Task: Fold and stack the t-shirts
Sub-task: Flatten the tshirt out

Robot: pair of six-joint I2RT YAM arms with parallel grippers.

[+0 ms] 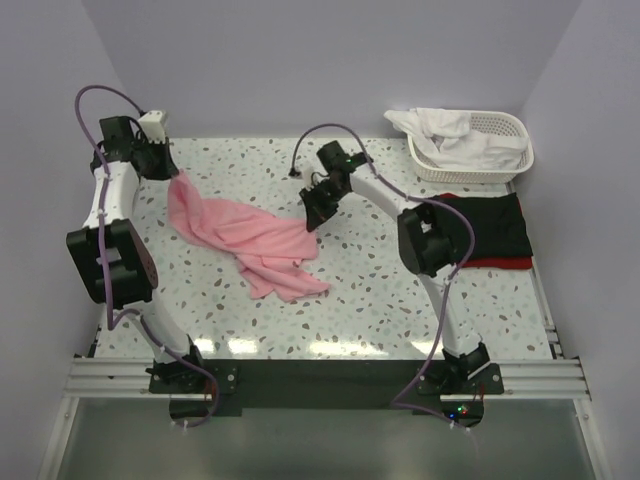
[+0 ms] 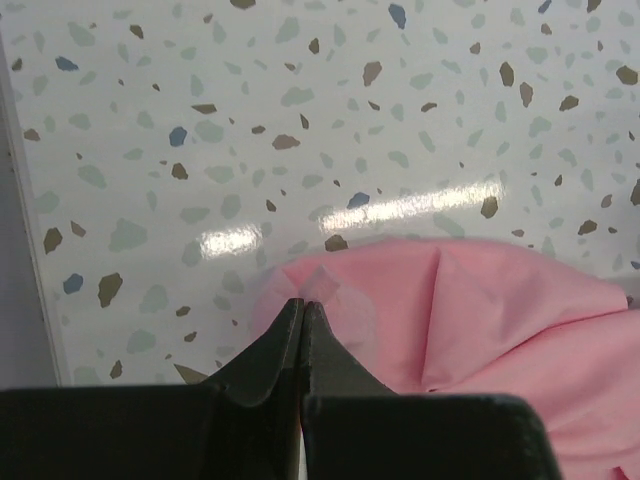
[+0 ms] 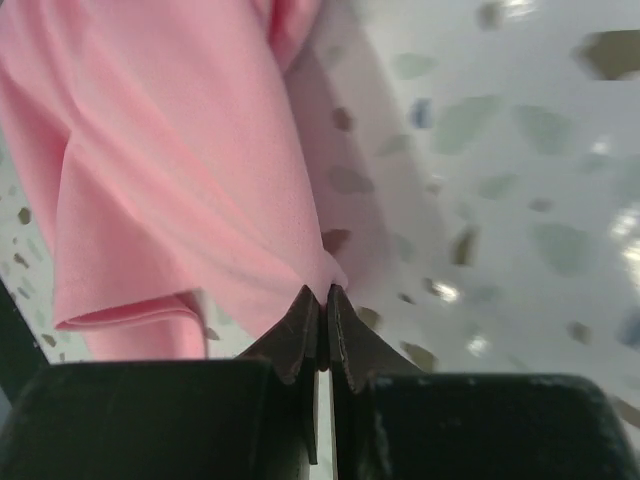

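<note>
Both arms pinch the pink t-shirt [image 1: 245, 240], apparently to spread it out.

The left gripper [image 2: 303, 312] is pressed together on a corner of the cloth at the far left of the table [image 1: 400, 320]. The right gripper [image 3: 322, 298] is likewise clamped on an edge near the middle (two holds well apart, probably to stretch it flat for folding). The shirt sags crumpled between them. A black t-shirt [image 1: 488, 222] lies folded over a red t-shirt [image 1: 505, 264] at right, seemingly the stack.

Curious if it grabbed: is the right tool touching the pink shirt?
Touching: right wrist view shows the right tool shut on a corner of the pink shirt.
</note>
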